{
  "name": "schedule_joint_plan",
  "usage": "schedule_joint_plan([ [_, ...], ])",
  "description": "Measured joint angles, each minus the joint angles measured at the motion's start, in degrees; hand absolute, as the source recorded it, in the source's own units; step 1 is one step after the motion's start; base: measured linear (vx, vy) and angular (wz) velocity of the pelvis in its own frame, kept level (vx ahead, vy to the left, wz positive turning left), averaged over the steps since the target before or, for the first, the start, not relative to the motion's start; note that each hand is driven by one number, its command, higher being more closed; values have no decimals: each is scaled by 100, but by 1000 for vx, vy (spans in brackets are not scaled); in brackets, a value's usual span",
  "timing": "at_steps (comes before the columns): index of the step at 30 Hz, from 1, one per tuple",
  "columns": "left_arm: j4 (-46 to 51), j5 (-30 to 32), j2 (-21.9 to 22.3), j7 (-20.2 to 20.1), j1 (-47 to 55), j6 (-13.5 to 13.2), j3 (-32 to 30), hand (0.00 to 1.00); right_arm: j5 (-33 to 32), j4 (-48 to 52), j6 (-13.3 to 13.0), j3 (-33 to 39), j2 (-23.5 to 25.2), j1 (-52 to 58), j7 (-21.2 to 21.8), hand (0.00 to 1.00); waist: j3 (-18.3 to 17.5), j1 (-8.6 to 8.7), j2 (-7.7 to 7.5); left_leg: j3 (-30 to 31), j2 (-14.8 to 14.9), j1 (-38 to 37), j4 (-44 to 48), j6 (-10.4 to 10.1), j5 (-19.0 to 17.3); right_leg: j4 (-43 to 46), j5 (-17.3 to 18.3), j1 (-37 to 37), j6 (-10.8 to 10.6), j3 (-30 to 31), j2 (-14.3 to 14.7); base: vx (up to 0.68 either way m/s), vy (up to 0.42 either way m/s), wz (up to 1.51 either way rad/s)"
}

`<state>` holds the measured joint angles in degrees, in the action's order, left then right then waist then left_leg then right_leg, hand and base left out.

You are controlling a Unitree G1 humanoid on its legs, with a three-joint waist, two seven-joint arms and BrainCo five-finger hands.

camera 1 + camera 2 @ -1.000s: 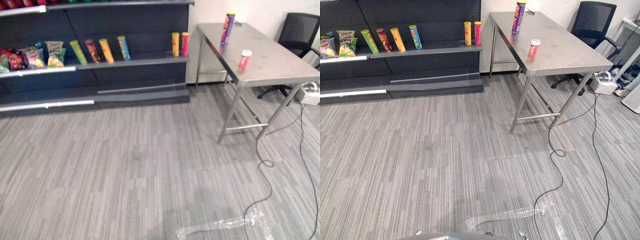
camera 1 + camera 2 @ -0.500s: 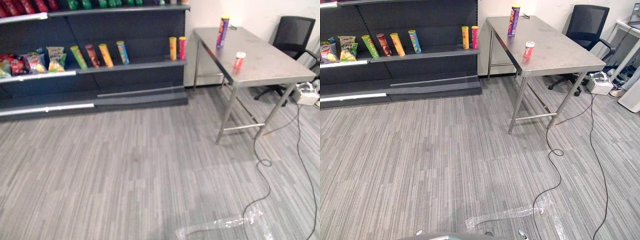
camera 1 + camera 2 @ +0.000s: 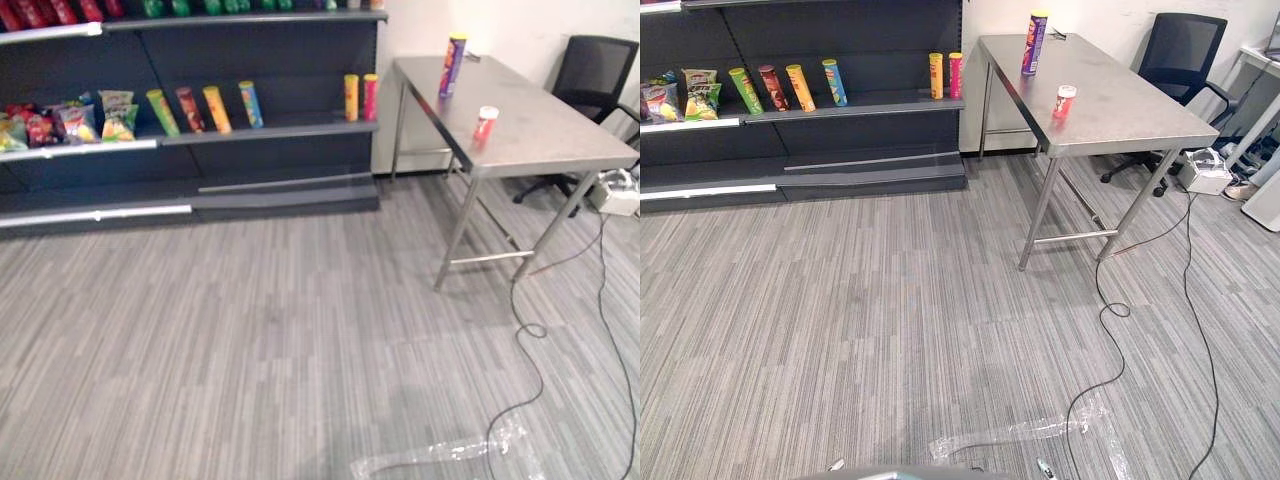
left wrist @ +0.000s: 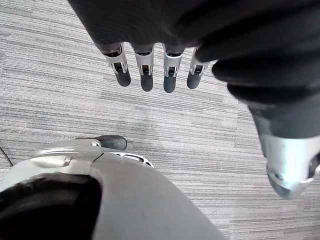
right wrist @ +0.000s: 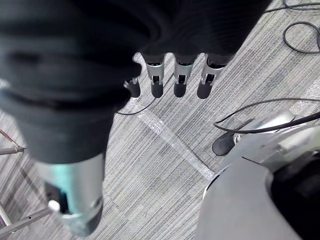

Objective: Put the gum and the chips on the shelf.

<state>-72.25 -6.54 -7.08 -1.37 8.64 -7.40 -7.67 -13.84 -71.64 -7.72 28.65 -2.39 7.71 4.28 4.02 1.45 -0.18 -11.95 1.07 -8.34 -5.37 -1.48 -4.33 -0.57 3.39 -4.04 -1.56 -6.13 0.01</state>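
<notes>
i see the grey carpeted floor [image 3: 250, 330] spread wide ahead of me. at its far edge on my left stands the dark shelf [image 3: 300, 125]. it carries a row of upright and leaning tube cans [image 3: 212, 108], with snack bags [image 3: 70, 120] further left on the same level. right of the shelf is the steel surface [image 3: 545, 130], and a black office chair [image 3: 594, 70] sits behind its far right corner.

both task items stand upright on the surface, well apart from the shelf. the tall purple chips can [image 3: 453, 65] is near the back left edge. the small red and white gum tub [image 3: 484, 124] is closer to me, near the front left corner.

my left hand [image 4: 146, 70] hangs over the carpet, released, fingers straight and loose. my right hand [image 5: 180, 75] hangs the same way, released, above a strip of clear tape [image 5: 170, 142] stuck to the floor.
</notes>
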Motion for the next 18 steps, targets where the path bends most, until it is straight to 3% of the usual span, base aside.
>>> schedule_joint_plan([
  [5, 6, -20, -53, 48, -62, 0, -4, 0, -25, 153, -32, -271, 10, -39, -23, 0, 139, 12, -69, 10, -73, 155, 128, -72, -38, 1377, 688, 722, 48, -8, -181, -47, -33, 5],
  [8, 4, -264, -81, 106, -136, -12, -160, 0, -148, 155, -128, -516, 1, -66, -24, 0, 310, 13, -209, 14, -91, 291, 402, -194, -157, 1910, 1015, 967, 127, -32, -274, -1, -80, 10],
  [10, 12, -514, -128, 94, -200, -20, -175, 0, -250, 154, -139, -674, 4, -43, -12, 0, 472, 4, -282, 18, 117, 848, 1727, -366, -650, 2118, 1276, 978, 255, -176, -283, 16, -183, 33],
  [11, 19, -613, -144, 89, -212, -24, -176, 0, -251, 151, -139, -670, 21, -37, -11, 0, 532, 19, -306, -6, 188, 1073, 2253, -368, -697, 2138, 1311, 948, 274, -242, -293, 20, -198, 41],
  [12, 54, -761, -144, 80, -238, -27, -184, 0, -255, 152, -142, -666, 38, 17, -11, 0, 645, 22, -336, -16, 347, 1517, 3342, -355, -699, 2183, 1346, 800, 338, -327, -297, 40, -158, 28],
  [14, 64, -1145, -67, 65, -252, -22, -226, 0, -256, 149, -147, -673, 17, 91, -17, 0, 761, -8, -304, 2, 575, 1943, 4422, -351, -753, 2261, 1468, 551, 379, -397, -240, 130, -126, 19],
  [15, 65, -1320, -26, 41, -244, -20, -218, 0, -256, 149, -146, -669, -16, 86, -28, 0, 772, 0, -216, 21, 637, 2116, 4643, -358, -854, 2272, 1554, 418, 387, -417, -229, 159, -59, 16],
  [18, 86, -1363, 12, -26, -278, -98, -92, 0, -255, 151, -138, -669, -110, -75, -35, 0, 819, -2, -99, 16, 609, 2686, 4151, -295, -845, 2258, 1679, 364, 359, -349, -297, 169, 51, -8],
])
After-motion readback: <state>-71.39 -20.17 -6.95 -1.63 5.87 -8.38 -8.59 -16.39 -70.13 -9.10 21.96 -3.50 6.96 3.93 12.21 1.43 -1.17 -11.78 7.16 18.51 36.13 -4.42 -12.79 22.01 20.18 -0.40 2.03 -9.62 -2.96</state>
